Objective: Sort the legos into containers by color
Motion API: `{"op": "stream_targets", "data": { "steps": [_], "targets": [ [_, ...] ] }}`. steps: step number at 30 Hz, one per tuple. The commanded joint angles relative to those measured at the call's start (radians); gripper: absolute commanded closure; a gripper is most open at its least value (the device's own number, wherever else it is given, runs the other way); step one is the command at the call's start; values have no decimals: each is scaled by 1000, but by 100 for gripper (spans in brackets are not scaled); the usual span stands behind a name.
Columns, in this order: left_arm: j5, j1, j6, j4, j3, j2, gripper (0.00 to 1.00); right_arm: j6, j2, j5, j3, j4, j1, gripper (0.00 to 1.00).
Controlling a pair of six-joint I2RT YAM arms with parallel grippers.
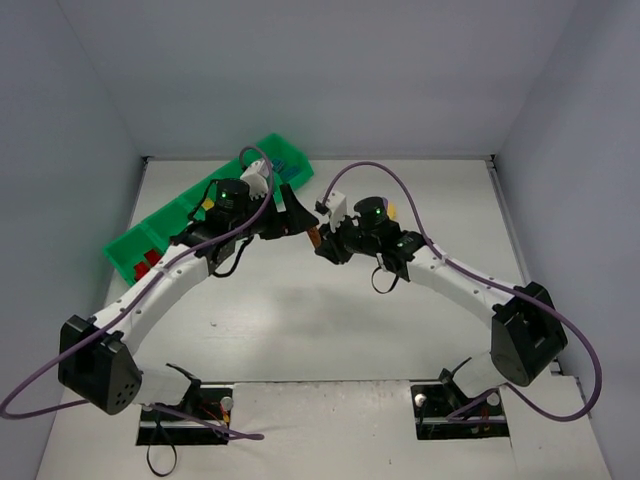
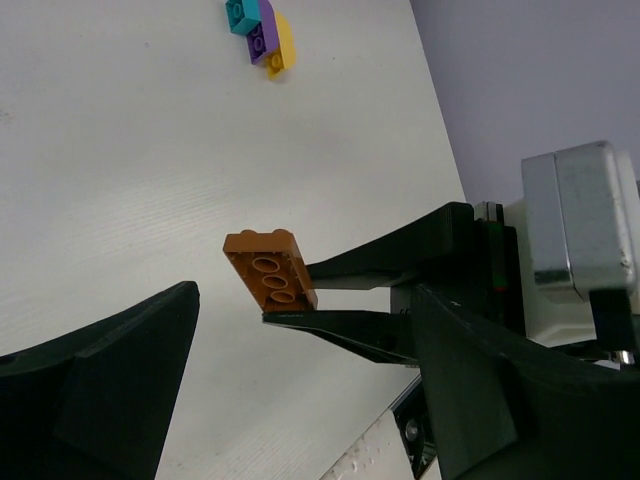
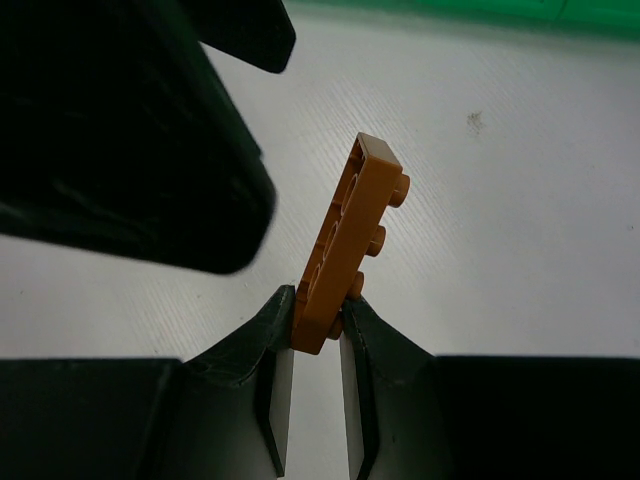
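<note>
Brick point(image 3: 347, 240) tight between right jaws

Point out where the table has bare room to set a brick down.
Bare: the near-centre table between both arms, and the far right corner. Crowded: mid-table, where the open left claw faces the right claw pinching the orange brick, and by the green tray.

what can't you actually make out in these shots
- Top view: the left arm covers the middle compartments of the green tray, hiding their contents.
- Left wrist view: the teal, purple and yellow brick stack is cut off by the top edge.
- Right wrist view: the lower end of the orange brick is hidden between the fingers of the right gripper.
- Top view: that brick is too small to read.
</note>
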Motion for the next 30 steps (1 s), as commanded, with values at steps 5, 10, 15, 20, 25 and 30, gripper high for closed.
{"op": "stream_targets", "data": {
  "steps": [5, 10, 15, 20, 25, 30],
  "targets": [
    [-53, -23, -55, 93, 10, 35, 20, 12, -10, -19, 45, 90, 14, 100],
    [-88, -25, -61, 108, -22, 40, 20, 29, -16, -24, 34, 107, 14, 100],
    [-74, -25, -91, 174, -35, 58, 21, 44, -13, -47, 27, 118, 14, 100],
    [-47, -33, -113, 234, -56, 86, 29, 54, -12, -51, 25, 130, 14, 100],
    [-31, -37, -122, 280, -78, 97, 51, 54, -10, -57, 27, 133, 15, 100],
    [-53, -36, -101, 251, -75, 81, 91, 58, -12, -42, 17, 133, 15, 77]
  ]
}}
